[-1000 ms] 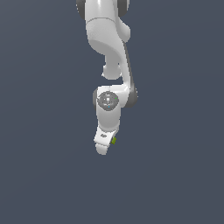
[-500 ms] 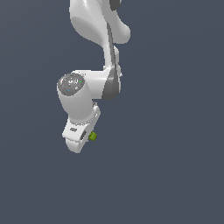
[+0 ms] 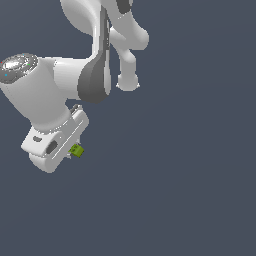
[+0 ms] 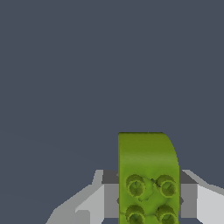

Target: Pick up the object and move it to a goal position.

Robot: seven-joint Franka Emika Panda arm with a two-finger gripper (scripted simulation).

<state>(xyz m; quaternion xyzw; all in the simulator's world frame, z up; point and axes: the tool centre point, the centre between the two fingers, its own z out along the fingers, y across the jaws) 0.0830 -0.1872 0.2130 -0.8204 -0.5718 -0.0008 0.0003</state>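
Note:
The object is a small lime-green studded block (image 3: 76,150) held at the tip of my white gripper (image 3: 70,150), at the exterior view's lower left. In the wrist view the block (image 4: 147,175) fills the gap between the two grey fingers (image 4: 94,199), with several round studs facing the camera. The gripper is shut on the block and holds it up against the plain dark blue-grey background. The fingers themselves are mostly hidden behind the hand in the exterior view.
The white arm (image 3: 95,70) reaches down from the top of the exterior view, its large joint (image 3: 20,70) at the left. Only a flat dark blue-grey surface (image 3: 190,190) shows around it.
The arm has swung toward the exterior view's left and looms much larger, carrying the green block with it. The block stays held in the gripper.

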